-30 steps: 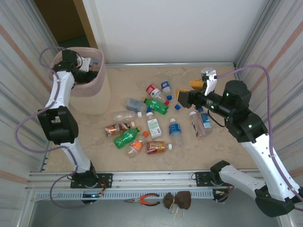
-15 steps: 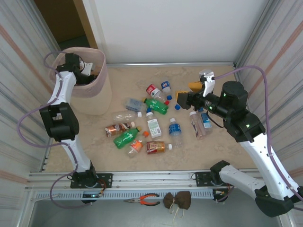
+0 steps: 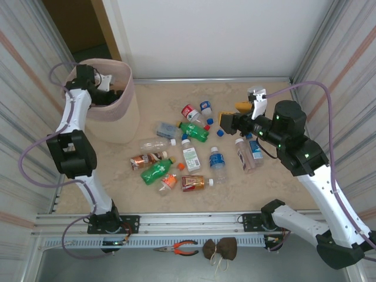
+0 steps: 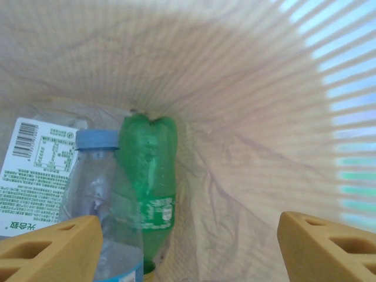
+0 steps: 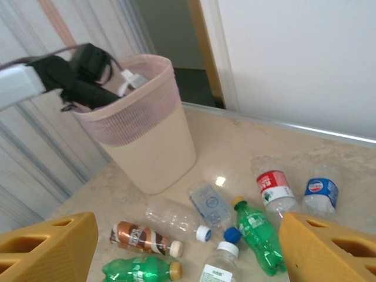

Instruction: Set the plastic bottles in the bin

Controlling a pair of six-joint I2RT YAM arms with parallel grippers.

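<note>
The bin [image 3: 120, 111] stands at the back left, beige with a pink liner; it shows too in the right wrist view [image 5: 154, 147]. My left gripper [image 3: 107, 82] hangs open inside the bin, and nothing sits between its fingers [image 4: 189, 226]. Below it inside lie a green bottle [image 4: 150, 170], a clear blue-capped bottle [image 4: 100, 188] and a white-labelled one [image 4: 35, 170]. Several plastic bottles lie scattered on the table, among them a green one [image 3: 194, 131], a red-labelled one [image 3: 190, 111] and a brown one [image 3: 144, 160]. My right gripper [image 3: 233, 113] hovers open above them, empty [image 5: 188, 226].
Loose blue caps [image 3: 220, 133] lie among the bottles. Corrugated walls close in both sides, and a white wall the back. Pliers [image 3: 178, 247] and a brown lump [image 3: 220, 248] rest on the front rail below the arm bases.
My left gripper's jaws have widened inside the bin and its wrist has shifted slightly. The right arm has barely moved.
</note>
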